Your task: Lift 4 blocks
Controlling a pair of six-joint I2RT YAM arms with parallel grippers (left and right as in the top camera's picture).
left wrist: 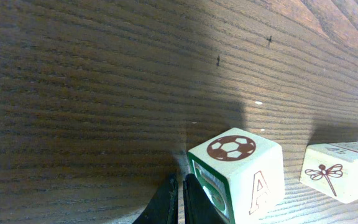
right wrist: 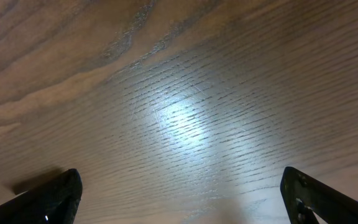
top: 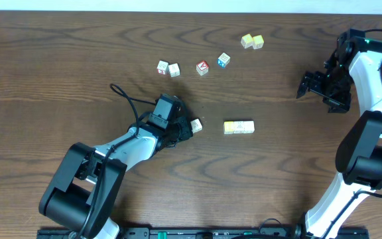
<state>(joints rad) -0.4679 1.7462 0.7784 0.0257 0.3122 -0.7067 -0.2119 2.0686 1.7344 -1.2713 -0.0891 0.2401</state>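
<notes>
Left pincer (left wrist: 180, 200) pressed together, holding nothing, just beside soccer-ball block (left wrist: 238, 177) mid-bench | right pincer (right wrist: 179, 190) spread, idle toward bench's right edge | block: light, stiff, smooth wood, could slip | I judge best hold: opposite flat side faces, squarely.

One brown letter A shows on the side of the football-topped cube (left wrist: 236, 171); nothing else reads clearly.

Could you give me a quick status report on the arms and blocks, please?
Left gripper jaws shut, empty, beside soccer-ball block resting on table. Right gripper jaws open over bare table. Dragonfly block close by, apart.
</notes>
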